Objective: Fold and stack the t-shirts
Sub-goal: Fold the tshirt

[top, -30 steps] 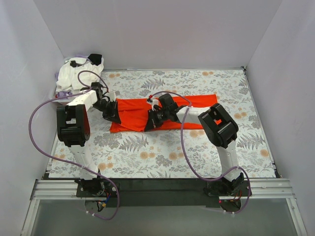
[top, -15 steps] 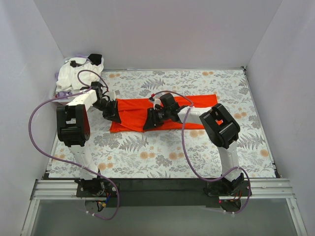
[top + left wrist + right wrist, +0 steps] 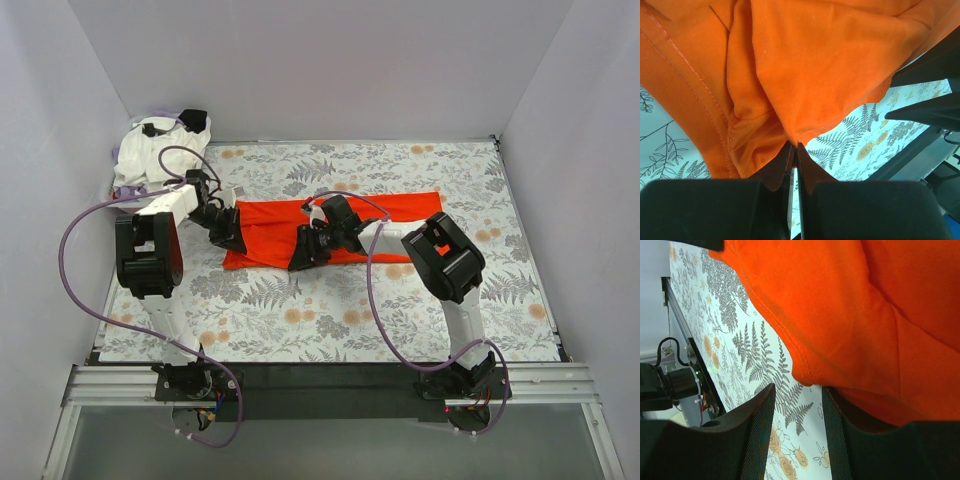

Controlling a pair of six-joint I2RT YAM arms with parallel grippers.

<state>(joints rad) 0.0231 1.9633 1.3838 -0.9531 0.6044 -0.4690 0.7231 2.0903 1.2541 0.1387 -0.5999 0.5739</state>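
At centre, the orange-red t-shirt [image 3: 268, 232] seems folded lengthwise.

Both arms look identical from my end: the left arm [image 3: 150, 255] and right arm [image 3: 445, 262] are white tube links with chunky black boxy joint housings. Each sits on a black base [image 3: 185, 380] with a little bunch of coloured wires [image 3: 212, 408], and a thin purple cable [image 3: 68, 240] loops loosely along each arm. On the wrist cams the left gripper [image 3: 794, 150] has plain matte black fingers [image 3: 772, 172] tapering to thin tips, and the right gripper [image 3: 798, 388] has black ones with a fine ribbed grid on the inner faces.
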